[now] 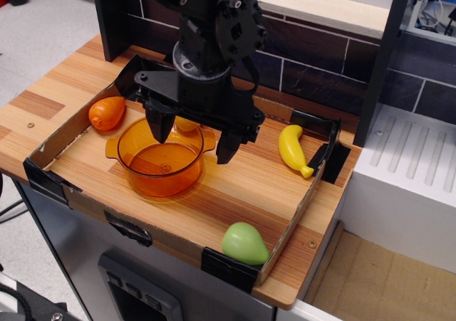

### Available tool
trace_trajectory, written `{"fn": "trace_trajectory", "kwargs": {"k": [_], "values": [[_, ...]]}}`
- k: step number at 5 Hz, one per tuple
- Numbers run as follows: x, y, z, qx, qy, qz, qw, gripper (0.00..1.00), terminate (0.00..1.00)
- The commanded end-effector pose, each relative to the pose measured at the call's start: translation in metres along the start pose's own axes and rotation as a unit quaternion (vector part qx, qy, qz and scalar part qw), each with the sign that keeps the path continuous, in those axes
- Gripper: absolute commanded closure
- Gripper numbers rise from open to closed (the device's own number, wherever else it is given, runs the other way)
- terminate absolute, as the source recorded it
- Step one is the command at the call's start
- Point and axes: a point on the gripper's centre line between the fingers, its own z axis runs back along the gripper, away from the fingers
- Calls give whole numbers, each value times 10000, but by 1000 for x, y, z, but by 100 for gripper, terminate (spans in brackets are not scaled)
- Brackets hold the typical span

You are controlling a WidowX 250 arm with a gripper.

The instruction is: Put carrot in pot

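The carrot [107, 112], a small glossy orange toy, lies at the far left of the tray, just left of the pot. The pot [158, 180], round transparent orange plastic with two small side handles, stands in the tray's left half and looks empty. My black gripper [194, 143] hangs over the pot's back right rim. Its jaws are wide open and hold nothing. The left fingertip [159, 132] points into the pot, and the right one is outside the rim. The carrot is well left of the fingers, apart from them.
A low cardboard-walled tray [85, 196] on the wooden counter holds everything. A small yellow-orange round thing [187, 125] sits behind the pot, partly hidden by the gripper. A yellow banana [292, 150] lies at the right. A green fruit [244, 243] sits in the front right corner.
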Motion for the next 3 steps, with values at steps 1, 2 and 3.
{"fn": "trace_trajectory", "kwargs": {"k": [1, 2, 3], "values": [[0, 0, 0, 0, 0, 0, 10000, 0, 0], [21, 29, 17, -438, 34, 273, 9987, 0, 0], [40, 57, 32, -694, -124, 578, 9958, 0, 0]]}}
